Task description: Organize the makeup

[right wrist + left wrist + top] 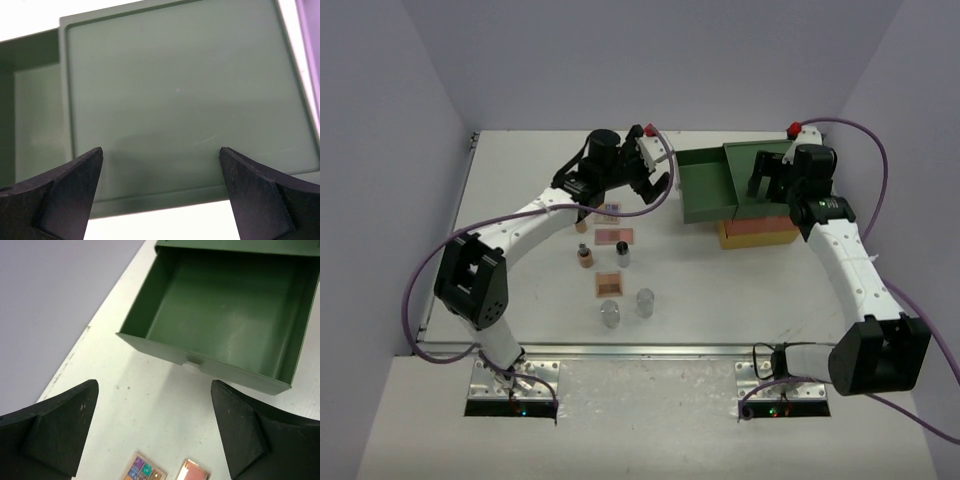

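The makeup lies in the middle of the table: a multicoloured palette, a pink palette, a brown palette, two brown bottles, a black-capped bottle and two clear jars. My left gripper hangs open and empty between the palettes and the pulled-out green drawer. The left wrist view shows the gripper over bare table, the empty drawer ahead, and the multicoloured palette and pink palette at the bottom edge. My right gripper is open above the green box top.
The big box with orange and yellow drawers stands at the back right, near the table's far edge. Grey walls close in the left, back and right sides. A purple cable loops beside the right arm.
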### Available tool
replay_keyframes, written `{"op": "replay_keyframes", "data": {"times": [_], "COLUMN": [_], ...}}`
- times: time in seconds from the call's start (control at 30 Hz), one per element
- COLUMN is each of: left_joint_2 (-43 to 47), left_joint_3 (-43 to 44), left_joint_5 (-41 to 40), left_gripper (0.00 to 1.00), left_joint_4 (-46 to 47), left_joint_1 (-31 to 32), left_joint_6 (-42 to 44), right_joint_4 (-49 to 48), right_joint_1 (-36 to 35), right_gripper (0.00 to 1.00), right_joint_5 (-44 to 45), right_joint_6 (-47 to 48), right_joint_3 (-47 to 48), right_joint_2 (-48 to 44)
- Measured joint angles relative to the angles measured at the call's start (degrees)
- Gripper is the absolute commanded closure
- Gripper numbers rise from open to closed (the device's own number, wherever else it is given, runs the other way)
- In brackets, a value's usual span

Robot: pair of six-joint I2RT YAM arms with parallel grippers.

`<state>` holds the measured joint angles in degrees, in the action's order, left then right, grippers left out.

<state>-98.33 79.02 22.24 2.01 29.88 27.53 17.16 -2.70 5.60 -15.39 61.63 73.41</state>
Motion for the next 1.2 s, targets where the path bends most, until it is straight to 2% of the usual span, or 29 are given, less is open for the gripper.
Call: {"op": "replay_keyframes", "data": {"times": [0.2, 0.33, 0.53, 0.7, 0.87, 1.2], "left_joint_2": [8.3, 12.6, 13.3, 11.0, 8.0, 3.1], "left_joint_3": [0.0, 0.1, 1.9, 1.3, -2.6, -5.5], "left_joint_5": [-6.7, -10.5, -12.3, -14.6, -15.9, -12.5], "left_gripper": [0.03, 0.03, 0.06, 0.08, 0.11, 0.15], "left_joint_4": [-5.6, -12.6, -24.3, -28.8, -28.4, -28.6], "left_joint_1": [-1.1, -3.4, -14.1, -22.9, -23.1, -22.8], "left_joint_6": [-0.9, -1.1, -2.7, -3.8, -3.8, -4.1], "right_joint_4": [4.1, 4.5, 4.8, 6.1, 8.9, 9.1], "right_joint_1": [-0.1, -0.1, -0.9, -4.4, -7.5, -8.5], "right_gripper": [0.01, 0.05, 0.08, 0.09, 0.08, 0.08], "right_joint_5": [-5.9, -9.1, -13.2, -12.7, -10.9, -8.5], "right_joint_6": [0.2, -1.2, -3.8, -4.3, -4.3, -3.9], "right_joint_3": [-0.2, -1.2, -3.1, -3.3, -3.4, -4.9], "right_joint_2": [-4.0, -8.4, -14.1, -14.8, -14.4, -14.0]}}
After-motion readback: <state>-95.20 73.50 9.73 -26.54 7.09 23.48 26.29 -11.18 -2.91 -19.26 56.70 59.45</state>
